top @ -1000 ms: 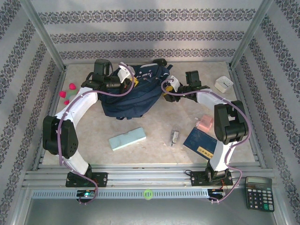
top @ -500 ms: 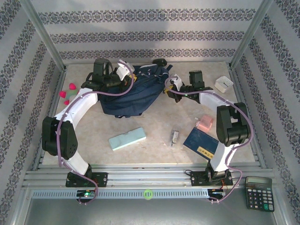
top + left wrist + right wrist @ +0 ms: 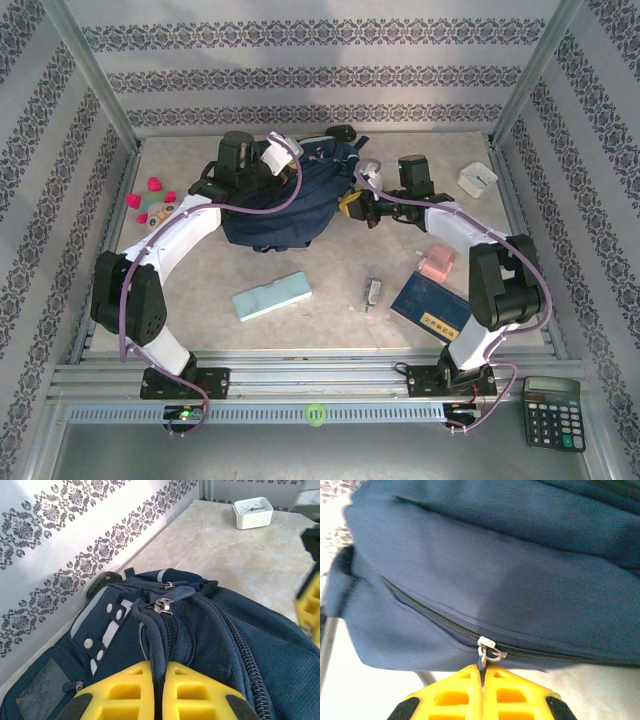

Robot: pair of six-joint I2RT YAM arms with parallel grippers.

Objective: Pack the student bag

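While its zipper is shut, nothing can go into the student bag (image 3: 288,212), so I think the step now is opening it.

Far left on the table (image 3: 330,255), some small pink things (image 3: 154,185) wait near the wall. Next to them the left arm reaches to the top of the bag. The left tool (image 3: 159,692) has its yellow fingers (image 3: 117,692) pressed together, pinching a dark blue strap (image 3: 156,645) on the bag. It looks like it holds the bag so it cannot slide.

The bag lies at the back of the table, in the middle, between the two arms. In front of it, well apart, is a light green pencil case (image 3: 272,297).

On the bag's right side, the right tool (image 3: 482,685) is pressed tight on the little silver zipper pull (image 3: 489,651). The zipper runs off to both sides from there.

Farther right are a blue book (image 3: 425,305), a pink box (image 3: 437,263) and a white clock (image 3: 477,178).

For the next move, I think the right tool has to pull the zipper along its line, slow and straight, while the left tool holds the bag. If the pull slips out, the tool must pinch it again.
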